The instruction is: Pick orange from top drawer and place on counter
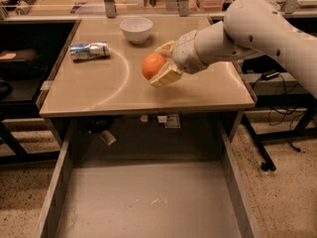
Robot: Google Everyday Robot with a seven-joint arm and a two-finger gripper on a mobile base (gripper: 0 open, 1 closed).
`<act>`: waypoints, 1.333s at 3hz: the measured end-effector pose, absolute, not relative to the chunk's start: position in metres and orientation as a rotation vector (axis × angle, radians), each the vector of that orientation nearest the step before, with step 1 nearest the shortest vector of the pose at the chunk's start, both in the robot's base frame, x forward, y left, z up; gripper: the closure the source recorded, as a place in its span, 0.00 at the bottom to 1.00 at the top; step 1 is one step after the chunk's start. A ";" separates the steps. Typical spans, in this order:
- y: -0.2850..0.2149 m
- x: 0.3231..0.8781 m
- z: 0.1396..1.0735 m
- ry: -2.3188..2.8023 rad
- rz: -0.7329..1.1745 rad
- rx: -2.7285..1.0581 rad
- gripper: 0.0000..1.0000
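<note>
- Holding the orange [151, 65] clamped between its two fingers, our gripper [159, 63] hangs over the middle of the counter [99, 94], with the top drawer [148, 202] open below.
- We judge the fruit sits clear of the tabletop; released from there, it could roll off the front edge into the drawer.
- Drifting further risks nudging the white bowl [136, 29] or the can [89, 50].

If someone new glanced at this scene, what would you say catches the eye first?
The bright orange stands out, clamped in the end effector over the middle of the counter. Below, the top drawer stands open, while a white bowl and a can rest toward the counter's back left.
</note>
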State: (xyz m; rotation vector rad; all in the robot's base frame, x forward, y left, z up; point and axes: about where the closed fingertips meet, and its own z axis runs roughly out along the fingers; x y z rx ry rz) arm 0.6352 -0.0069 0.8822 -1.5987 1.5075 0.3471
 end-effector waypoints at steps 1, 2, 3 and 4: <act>-0.033 0.666 0.913 1.589 0.213 -1.444 1.00; -0.046 0.662 0.893 1.725 0.182 -1.344 1.00; -0.050 0.664 0.869 1.823 0.181 -1.314 1.00; -0.047 0.669 0.853 1.867 0.186 -1.318 1.00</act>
